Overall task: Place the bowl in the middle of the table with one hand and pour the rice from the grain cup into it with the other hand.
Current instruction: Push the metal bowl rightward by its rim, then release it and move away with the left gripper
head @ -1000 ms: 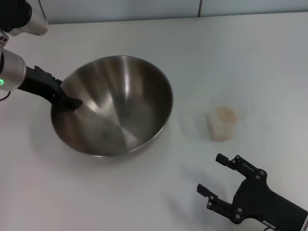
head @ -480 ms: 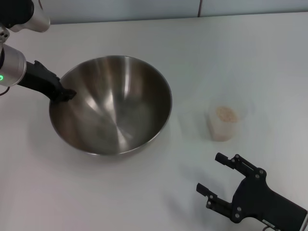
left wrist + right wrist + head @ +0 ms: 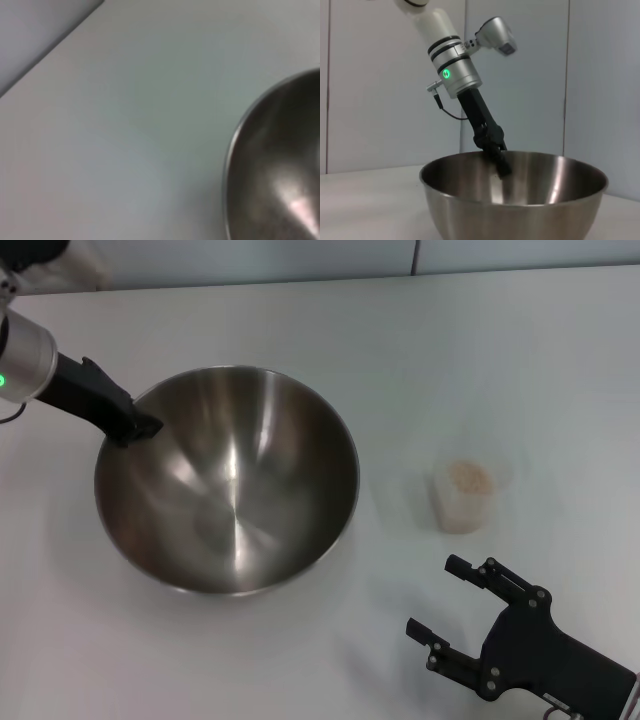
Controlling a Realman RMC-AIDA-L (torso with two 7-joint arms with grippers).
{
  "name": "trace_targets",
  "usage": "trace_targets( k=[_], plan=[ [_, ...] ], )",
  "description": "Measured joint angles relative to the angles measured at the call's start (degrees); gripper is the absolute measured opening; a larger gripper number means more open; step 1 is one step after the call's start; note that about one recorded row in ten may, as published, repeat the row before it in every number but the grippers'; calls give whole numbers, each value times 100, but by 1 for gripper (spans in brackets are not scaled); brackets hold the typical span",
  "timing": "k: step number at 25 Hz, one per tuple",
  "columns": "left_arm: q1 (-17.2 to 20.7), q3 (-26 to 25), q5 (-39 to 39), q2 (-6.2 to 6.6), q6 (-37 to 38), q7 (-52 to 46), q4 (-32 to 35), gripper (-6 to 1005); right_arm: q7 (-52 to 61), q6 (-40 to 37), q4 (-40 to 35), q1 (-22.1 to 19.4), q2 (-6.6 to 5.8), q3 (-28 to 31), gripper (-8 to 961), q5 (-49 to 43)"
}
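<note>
Head view: nearest me, my right gripper [image 3: 442, 598] hovers low over the table [image 3: 500, 360], fingers spread, holding nothing. Just beyond it stands the grain cup [image 3: 464, 496], rice [image 3: 470, 477] inside. Left of that sits the bowl [image 3: 228, 480]; my left gripper [image 3: 140, 427] pinches its far-left rim.

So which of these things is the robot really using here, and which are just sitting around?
In use:
- bowl
- grain cup holding rice
- left end effector, on the bowl's rim
- right end effector, open, near the cup
- table

Lying about:
- nothing else on the table; only the wall behind
</note>
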Motion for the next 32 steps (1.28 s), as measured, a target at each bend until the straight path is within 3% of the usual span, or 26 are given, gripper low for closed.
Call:
trace_targets(
  k=[2,7,10,12,19,32],
  plan=[
    [-227,-345,4,63,273,105,-185,114,0,0,0,3,0,0,770,-6],
    [-885,-979,-41,453,578,208,-1195,76,1,0,0,2,0,0,769,-15],
    [-1079,-1114,-50,536,597,218,-1467,24,1,0,0,2,0,0,769,-17],
    [-1172,-1165,-54,521,632,222,-1520,25,1,0,0,2,0,0,769,-20],
    [-1489,-1073,-8,289,371,268,-1739,24,1,0,0,57,1,-2,770,-31],
    [-1370,-652,13,200,-298,276,-1854,25,1,-1,0,94,9,-9,769,-33]
  ],
)
